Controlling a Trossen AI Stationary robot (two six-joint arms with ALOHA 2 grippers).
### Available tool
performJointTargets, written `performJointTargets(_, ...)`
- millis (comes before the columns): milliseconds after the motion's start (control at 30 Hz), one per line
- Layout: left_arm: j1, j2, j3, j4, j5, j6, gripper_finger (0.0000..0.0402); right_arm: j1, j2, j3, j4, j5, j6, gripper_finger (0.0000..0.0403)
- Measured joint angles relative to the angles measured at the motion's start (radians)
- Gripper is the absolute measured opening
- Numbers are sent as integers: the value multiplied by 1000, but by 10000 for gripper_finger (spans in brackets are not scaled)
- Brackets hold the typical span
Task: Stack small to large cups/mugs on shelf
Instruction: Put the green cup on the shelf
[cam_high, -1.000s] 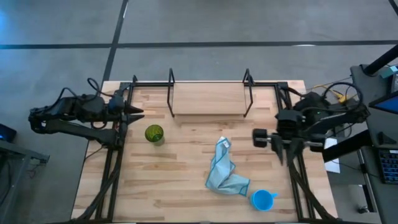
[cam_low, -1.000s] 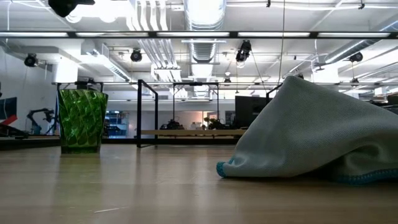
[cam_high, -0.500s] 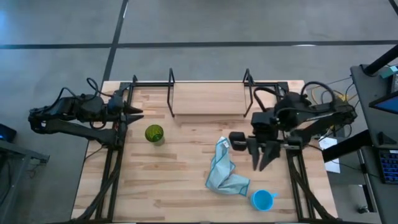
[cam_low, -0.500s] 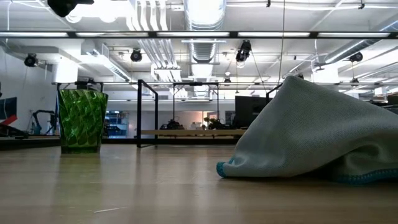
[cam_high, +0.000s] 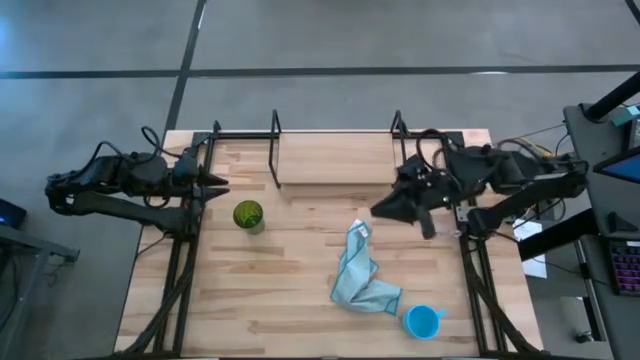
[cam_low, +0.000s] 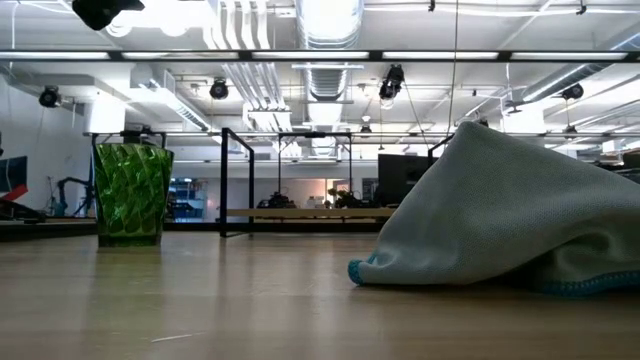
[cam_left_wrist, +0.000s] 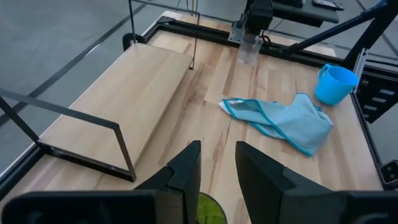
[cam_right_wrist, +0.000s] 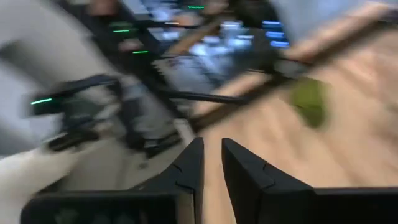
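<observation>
The dark green cup (cam_high: 247, 215) stands on the table left of centre, just in front of my left gripper (cam_high: 222, 181), which is open and empty by the left rail. The bright blue mug (cam_high: 422, 321) stands at the near right. The wooden shelf (cam_high: 338, 160) with black uprights lies along the far edge. My right gripper (cam_high: 378, 210) hovers right of centre, near the shelf's right end, pointing toward the table's left. The clear glass (cam_left_wrist: 249, 50) shows in the left wrist view by the right rail. My right gripper is nearly shut and empty. The glass stands upright on the table, clear of the fingers.
A light blue cloth (cam_high: 360, 275) lies crumpled between the centre and the blue mug, and fills the right of the low view (cam_low: 510, 215). Black frame rails run along the table's left and right sides. Bare wood lies between the green cup and the cloth.
My right gripper has swung from the table's right rail toward the left and the far edge, near the shelf's right end. It has turned from pointing toward the near edge to pointing left. The glass has not gone along with it.
</observation>
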Motion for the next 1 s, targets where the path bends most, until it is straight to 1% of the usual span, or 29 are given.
performJointTargets(67, 0, -2, 0, 0, 0, 0, 86, 2, -8, 0, -86, 86, 40, 52)
performJointTargets(167, 0, -3, 0, 2, 0, 0, 86, 1, -8, 0, -152, 142, 85, 52)
performJointTargets(300, 0, -3, 0, 3, 0, 0, 86, -1, 9, 0, -168, 164, 12, 52)
performJointTargets(400, 0, -3, 0, 3, 0, 0, 86, -1, 30, 0, -167, 164, 3, 52)
performJointTargets(467, -1, 0, 0, 3, 0, 0, 86, -3, 51, -1, -142, 185, -7, 52)
performJointTargets(567, -1, 2, 0, 3, 0, -2, 86, -13, 77, -1, -133, 196, -71, 52)
performJointTargets(633, -1, 3, 0, 3, 1, -32, 86, -15, 92, -1, -155, 192, -92, 52)
performJointTargets(733, -1, 3, 0, 1, 1, -58, 86, -14, 103, -2, -257, 189, -88, 52)
performJointTargets(833, -1, 5, -1, -1, 1, -50, 86, -14, 97, -2, -401, 193, -38, 52)
performJointTargets(900, -1, 5, -1, -4, 1, -46, 86, -14, 90, -2, -504, 221, 16, 52)
performJointTargets(1000, -1, 23, -1, -43, 0, 24, 86, -9, 89, -2, -667, 287, 108, 52)
